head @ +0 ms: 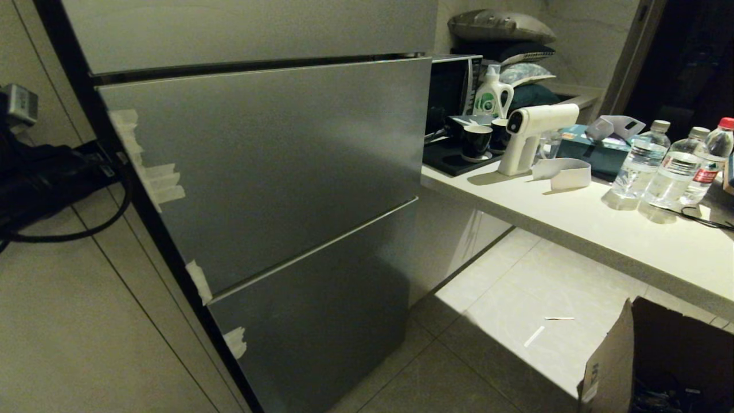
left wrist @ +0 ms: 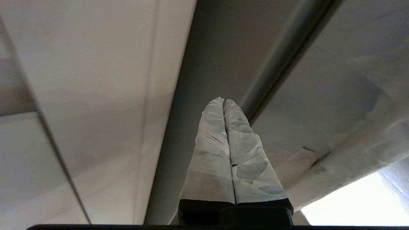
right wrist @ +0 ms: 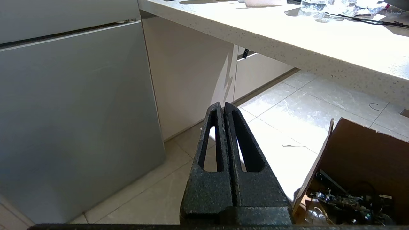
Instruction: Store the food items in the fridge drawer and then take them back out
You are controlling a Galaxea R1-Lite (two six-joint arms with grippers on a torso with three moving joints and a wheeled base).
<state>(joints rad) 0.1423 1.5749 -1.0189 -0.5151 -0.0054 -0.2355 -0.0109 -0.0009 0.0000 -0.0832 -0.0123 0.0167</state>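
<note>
Grey fridge panels, pale countertop, tiled floor, sunlit patch.

- my left gripper: tapered fingers wrapped in wrinkled pale tape, black base
- my right gripper: speckled black fingers with slotted cut-outs

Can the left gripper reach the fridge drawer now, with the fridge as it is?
Probably not: the grey door panels are all closed, hiding the drawer. The left gripper, fingers together, points near a panel's edge.

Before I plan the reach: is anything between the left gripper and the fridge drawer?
Yes. The grey steel door panels are all closed, hiding the drawer. The left gripper, fingers together, points at the fridge's edge.
</note>
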